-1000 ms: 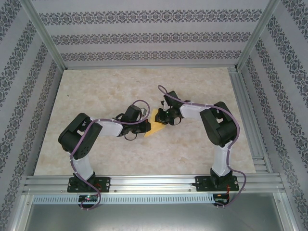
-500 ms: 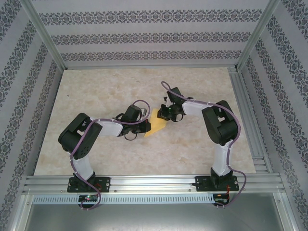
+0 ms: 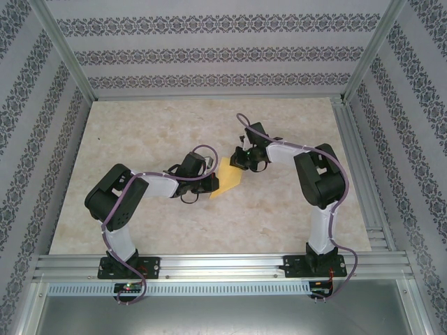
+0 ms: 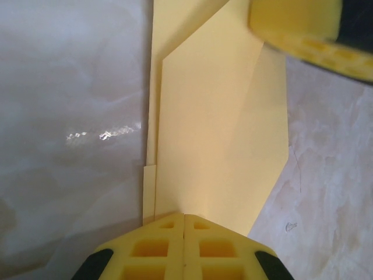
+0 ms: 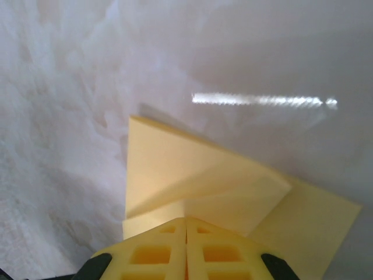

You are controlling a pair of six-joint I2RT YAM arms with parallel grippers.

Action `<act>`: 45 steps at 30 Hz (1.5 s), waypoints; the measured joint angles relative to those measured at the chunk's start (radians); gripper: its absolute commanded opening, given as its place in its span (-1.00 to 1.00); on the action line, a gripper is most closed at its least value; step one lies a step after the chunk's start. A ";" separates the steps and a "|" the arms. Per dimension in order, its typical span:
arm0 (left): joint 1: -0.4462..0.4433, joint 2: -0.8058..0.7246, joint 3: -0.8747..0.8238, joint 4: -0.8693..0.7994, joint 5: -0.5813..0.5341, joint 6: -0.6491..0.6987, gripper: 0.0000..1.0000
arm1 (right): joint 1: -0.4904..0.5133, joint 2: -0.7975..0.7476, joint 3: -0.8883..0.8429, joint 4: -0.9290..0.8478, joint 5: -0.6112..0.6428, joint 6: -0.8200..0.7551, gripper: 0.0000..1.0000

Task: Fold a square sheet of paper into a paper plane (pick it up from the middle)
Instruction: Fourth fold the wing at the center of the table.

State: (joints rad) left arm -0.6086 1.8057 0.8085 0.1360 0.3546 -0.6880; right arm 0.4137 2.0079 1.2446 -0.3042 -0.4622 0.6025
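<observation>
Pale marbled tabletop, patterned wallpaper walls, aluminium rails along near edge

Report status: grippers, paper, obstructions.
Both shut: left gripper, right gripper, tips at opposite ends of partly folded thin yellow-orange paper sheet. Sheet on pale marble-look tabletop. No obstruction seen.

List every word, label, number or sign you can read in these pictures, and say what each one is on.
No text here can be read.
A small dark mark on the table is too small and blurred to read.
The sheet of paper is blank.
The walls carry an ornament pattern, no letters.
</observation>
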 measured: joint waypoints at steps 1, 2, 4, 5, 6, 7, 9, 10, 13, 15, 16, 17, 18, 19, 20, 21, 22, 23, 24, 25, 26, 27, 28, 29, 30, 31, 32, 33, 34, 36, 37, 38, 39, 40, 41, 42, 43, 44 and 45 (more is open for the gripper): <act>0.000 0.000 0.000 0.000 0.000 0.000 -1.00 | -0.006 0.003 0.003 0.003 0.003 0.000 -0.85; 0.000 0.000 0.000 0.000 0.000 0.000 -1.00 | -0.014 0.009 0.004 0.006 0.006 0.000 -0.85; 0.000 0.000 0.000 0.000 0.002 0.000 -1.00 | -0.027 0.028 0.004 0.010 0.012 0.000 -0.85; 0.000 0.000 0.000 0.000 0.002 0.000 -1.00 | -0.031 0.038 0.005 0.013 0.003 0.000 -0.85; 0.000 0.000 0.000 0.000 0.002 0.000 -1.00 | -0.037 0.038 0.006 0.014 0.000 -0.002 -0.85; 0.000 0.000 0.000 0.000 0.002 0.000 -1.00 | -0.039 0.038 0.006 0.014 -0.003 -0.003 -0.85; 0.000 0.000 0.000 0.000 0.002 0.000 -1.00 | -0.043 0.038 0.006 0.014 -0.003 -0.003 -0.85; 0.000 0.000 0.000 0.000 0.002 0.000 -1.00 | -0.043 0.038 0.007 0.013 -0.003 -0.004 -0.85; 0.000 0.000 0.000 0.000 0.002 0.000 -1.00 | -0.044 0.038 0.012 0.008 -0.003 -0.007 -0.84; 0.000 0.000 0.000 0.000 0.002 0.000 -1.00 | -0.050 0.038 0.018 0.003 0.008 -0.011 -0.84; 0.000 0.000 0.000 0.000 0.002 0.000 -1.00 | -0.056 0.038 0.023 -0.001 0.017 -0.014 -0.84; 0.000 0.000 0.000 0.000 0.002 0.001 -1.00 | -0.061 0.038 0.029 -0.003 0.026 -0.017 -0.85; 0.000 0.000 0.000 0.000 0.002 0.001 -1.00 | -0.066 0.039 0.034 -0.006 0.037 -0.021 -0.85; 0.000 0.000 0.000 0.000 0.002 0.001 -1.00 | -0.071 0.040 0.037 -0.005 0.045 -0.023 -0.85; 0.000 0.000 0.000 0.000 0.003 0.001 -1.00 | -0.075 0.042 0.037 -0.005 0.050 -0.023 -0.85; 0.000 0.000 0.000 0.000 0.003 0.001 -1.00 | -0.077 0.047 0.037 -0.005 0.055 -0.023 -0.85; 0.000 0.000 0.000 0.000 0.003 0.001 -1.00 | -0.082 0.050 0.038 -0.003 0.048 -0.023 -0.85; 0.000 0.000 0.000 0.000 0.003 0.001 -1.00 | -0.082 0.050 0.040 -0.007 0.047 -0.026 -0.85; 0.000 0.000 0.000 0.000 0.003 0.001 -1.00 | -0.082 0.050 0.042 -0.010 0.049 -0.029 -0.85; 0.000 0.000 0.000 0.000 0.003 0.001 -1.00 | -0.082 0.050 0.044 -0.014 0.051 -0.030 -0.85; 0.000 0.000 0.000 0.000 0.003 0.001 -1.00 | -0.082 0.050 0.045 -0.016 0.051 -0.030 -0.84; 0.000 0.000 0.000 0.000 0.003 0.001 -1.00 | -0.082 0.047 0.045 -0.018 0.053 -0.031 -0.82; 0.000 0.000 0.000 0.000 0.003 0.001 -1.00 | -0.082 0.040 0.045 -0.022 0.059 -0.032 -0.81; 0.000 0.000 0.000 0.000 0.003 0.002 -1.00 | -0.082 0.031 0.041 -0.026 0.062 -0.033 -0.79; 0.000 0.000 0.000 0.000 0.003 0.003 -1.00 | -0.082 0.010 0.031 -0.027 0.066 -0.033 -0.76; 0.000 0.000 0.000 0.000 0.003 0.003 -1.00 | -0.081 -0.021 0.016 -0.030 0.069 -0.032 -0.74; 0.000 0.000 0.000 0.000 0.003 0.003 -1.00 | -0.079 -0.055 0.002 -0.030 0.069 -0.032 -0.71; 0.000 0.000 0.000 0.000 0.003 0.003 -1.00 | -0.074 -0.094 -0.013 -0.029 0.069 -0.032 -0.69; 0.000 0.000 0.000 0.000 0.003 0.003 -1.00 | -0.068 -0.131 -0.024 -0.027 0.069 -0.029 -0.67; 0.000 0.000 0.000 0.000 0.003 0.003 -1.00 | -0.044 -0.180 -0.036 -0.019 0.069 -0.029 -0.66; 0.000 0.000 0.001 0.000 0.003 0.003 -1.00 | -0.028 -0.193 -0.041 -0.011 0.068 -0.027 -0.66; 0.000 0.000 0.001 0.000 0.003 0.003 -1.00 | -0.010 -0.199 -0.046 -0.001 0.064 -0.025 -0.66; 0.000 0.000 0.001 0.000 0.003 0.003 -1.00 | 0.010 -0.198 -0.055 0.011 0.060 -0.020 -0.67; 0.000 0.000 0.001 0.000 0.003 0.003 -1.00 | 0.030 -0.190 -0.066 0.022 0.051 -0.013 -0.67; 0.000 0.000 0.001 0.000 0.003 0.003 -1.00 | 0.045 -0.180 -0.078 0.031 0.041 -0.005 -0.68; 0.000 0.000 0.001 0.000 0.003 0.003 -1.00 | 0.062 -0.164 -0.089 0.037 0.032 0.004 -0.69; 0.000 0.000 0.001 0.000 0.003 0.003 -1.00 | 0.077 -0.143 -0.096 0.042 0.021 0.011 -0.70; 0.000 0.000 0.001 0.000 0.003 0.003 -1.00 | 0.085 -0.126 -0.100 0.047 0.014 0.019 -0.71; 0.000 0.000 0.001 0.000 0.003 0.003 -1.00 | 0.094 -0.105 -0.105 0.053 0.004 0.029 -0.73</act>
State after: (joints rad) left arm -0.6086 1.8053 0.8093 0.1360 0.3573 -0.6849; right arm 0.5076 1.9034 1.1393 -0.2516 -0.4580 0.6312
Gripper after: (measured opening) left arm 0.057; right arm 0.149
